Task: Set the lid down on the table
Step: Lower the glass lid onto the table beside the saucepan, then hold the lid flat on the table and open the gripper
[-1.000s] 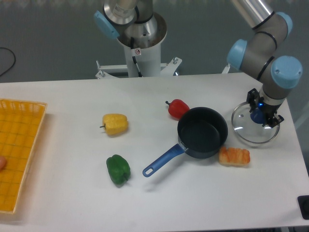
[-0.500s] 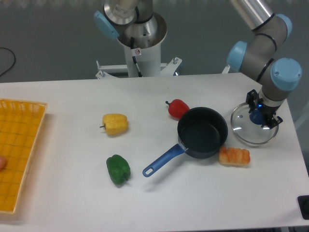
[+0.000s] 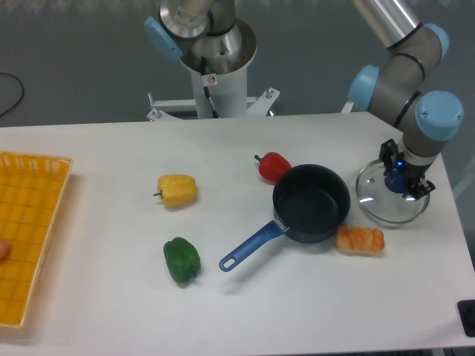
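Here, the gripper (image 3: 401, 183) clasps the blue knob of the lid (image 3: 392, 199) resting on the table (image 3: 245, 297) beneath its fingers — release looks next — then a straight lift clear.

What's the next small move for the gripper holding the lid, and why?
Probably open the gripper and lift straight up. The lid looks flat on the table to the right of the pan, so releasing its blue knob should finish the job.

The saucepan (image 3: 312, 202) and orange bread roll (image 3: 361, 239) crowd the lid's (image 3: 380, 200) left; its right lies open table (image 3: 245, 304).
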